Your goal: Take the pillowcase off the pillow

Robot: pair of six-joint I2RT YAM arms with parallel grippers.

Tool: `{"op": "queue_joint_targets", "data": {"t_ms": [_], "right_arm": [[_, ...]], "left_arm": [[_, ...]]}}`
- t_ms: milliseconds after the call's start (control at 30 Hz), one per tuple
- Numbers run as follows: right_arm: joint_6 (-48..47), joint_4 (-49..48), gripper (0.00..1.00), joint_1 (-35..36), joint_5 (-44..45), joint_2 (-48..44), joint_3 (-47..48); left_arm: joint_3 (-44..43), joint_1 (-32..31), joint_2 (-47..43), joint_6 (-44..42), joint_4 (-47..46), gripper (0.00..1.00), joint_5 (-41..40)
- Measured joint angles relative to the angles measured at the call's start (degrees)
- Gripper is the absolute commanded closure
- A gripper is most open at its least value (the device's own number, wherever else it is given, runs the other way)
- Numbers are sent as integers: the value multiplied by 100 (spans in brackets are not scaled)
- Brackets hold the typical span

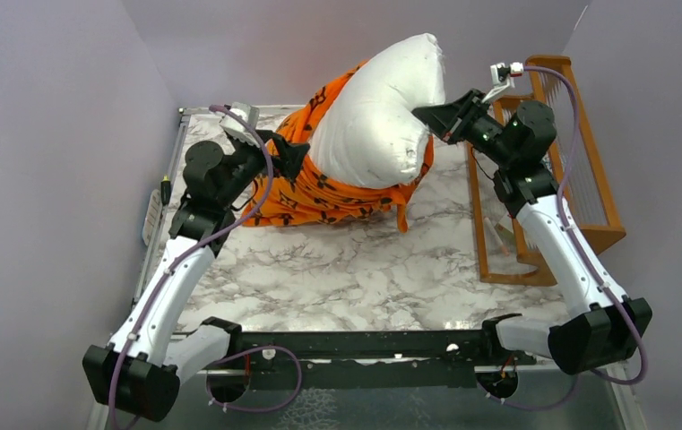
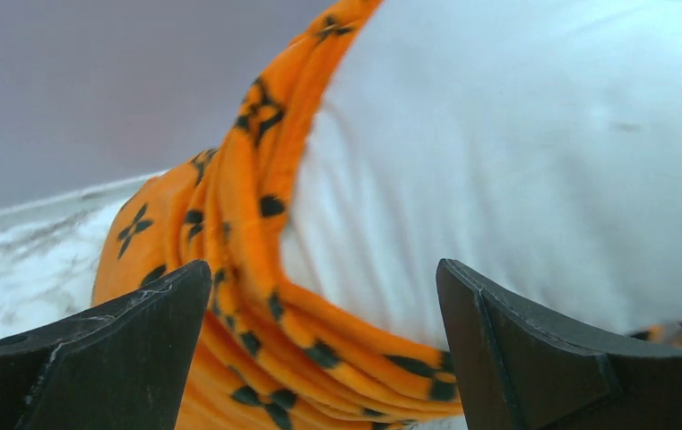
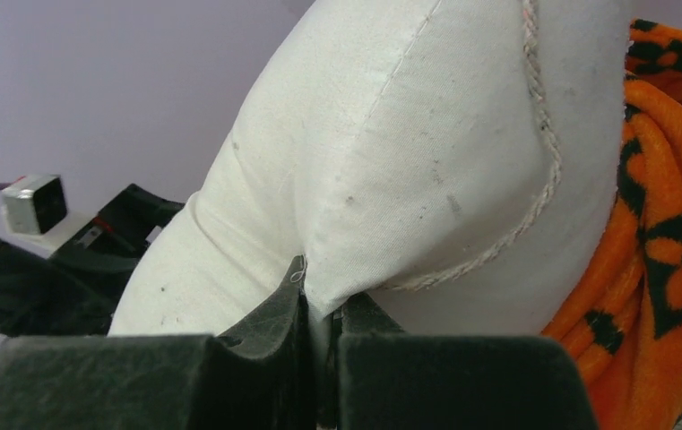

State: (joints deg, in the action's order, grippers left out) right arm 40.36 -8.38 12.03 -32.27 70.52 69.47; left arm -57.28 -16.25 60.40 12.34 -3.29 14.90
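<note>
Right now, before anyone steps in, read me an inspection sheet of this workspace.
Surface: marble-pattern table, no spills seen.
Job's things: pillow stands tilted at the far middle, its upper part bare; pillowcase is bunched round its lower part.
Clutter: wooden rack at the right; small white item at the left edge, unclear what it is.
Grippers: left gripper open, facing the pillowcase; right gripper shut on a fold of the pillow.
Cables: purple cables run along both arms and loop at the bases.
Surroundings: plain grey walls on three sides.
</note>
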Motion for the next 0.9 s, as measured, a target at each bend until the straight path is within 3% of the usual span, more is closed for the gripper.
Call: {"op": "queue_joint_targets", "data": {"t_ms": [200, 400, 633, 900], "right_arm": [[-116, 509, 99, 682, 859, 625, 831], [-280, 1010, 99, 1333, 1624, 1228, 1661], [-343, 1320, 99, 1537, 1934, 1462, 2048], [-455, 1784, 99, 1762, 2164, 1547, 2461]], "left_arm": [[-22, -280, -501, -247, -155, 2, 833], [431, -1038, -431, -417, -308, 1, 778], [778, -1661, -332, -758, -713, 2, -136], [647, -2212, 632, -1001, -1117, 3, -1873]]}}
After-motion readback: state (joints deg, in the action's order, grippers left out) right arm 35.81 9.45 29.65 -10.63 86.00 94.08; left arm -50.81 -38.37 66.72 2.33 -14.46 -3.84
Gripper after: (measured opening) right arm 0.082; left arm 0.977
